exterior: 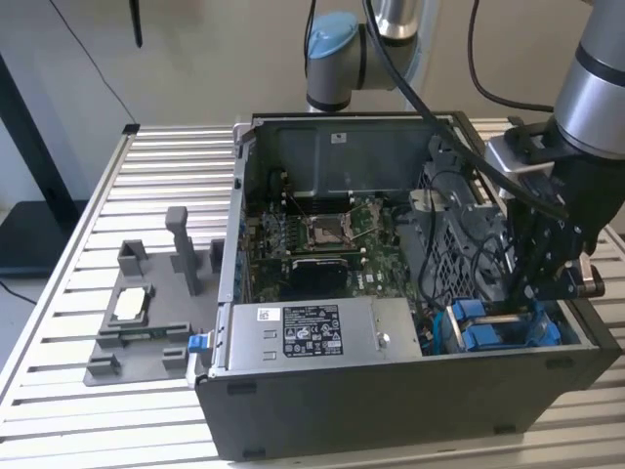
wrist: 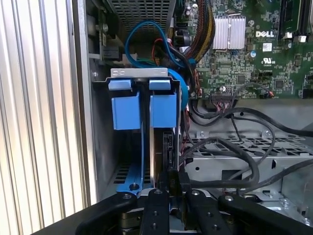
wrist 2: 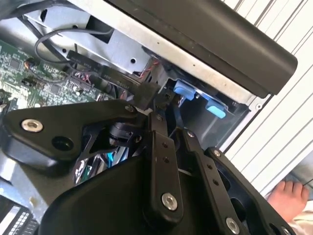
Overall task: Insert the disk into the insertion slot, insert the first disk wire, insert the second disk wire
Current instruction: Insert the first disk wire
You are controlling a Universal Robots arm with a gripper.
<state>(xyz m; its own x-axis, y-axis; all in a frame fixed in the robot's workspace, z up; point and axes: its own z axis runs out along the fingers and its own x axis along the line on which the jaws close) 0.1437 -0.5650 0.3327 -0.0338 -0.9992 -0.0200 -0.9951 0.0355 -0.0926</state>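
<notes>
Black gripper point(exterior: 532, 293) at flat disk point(exterior: 488, 330); blue plastic frame.

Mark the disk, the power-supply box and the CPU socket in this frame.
disk point(exterior: 488, 337): exterior view, on its blue carrier frame.
power-supply box point(exterior: 366, 322): exterior view, on the bare silver top beside its label.
CPU socket point(exterior: 323, 231): exterior view, on the socket's middle.
</notes>
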